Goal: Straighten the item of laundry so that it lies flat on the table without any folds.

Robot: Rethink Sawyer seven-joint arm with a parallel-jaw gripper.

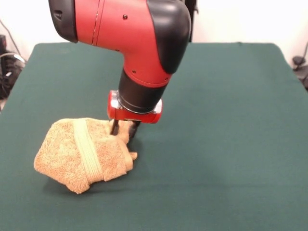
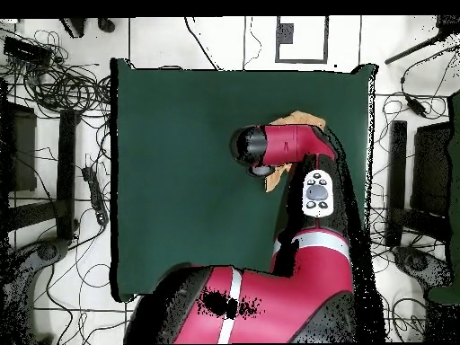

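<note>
The table (image 1: 226, 120) wears plain dark green cloth — one thing lies on it, the towel (image 1: 82, 154), bunched and folded at about eight o'clock in the front view.

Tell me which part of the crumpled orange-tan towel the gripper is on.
The gripper sits on the orange-tan terry towel's far right edge, away from its paler woven band.

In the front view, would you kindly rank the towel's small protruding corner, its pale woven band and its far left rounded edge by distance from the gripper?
1. Small protruding corner of the orange-tan terry-cloth towel, just below the gripper.
2. Pale woven band, left of the gripper.
3. Rounded outer edge, far left.
</note>
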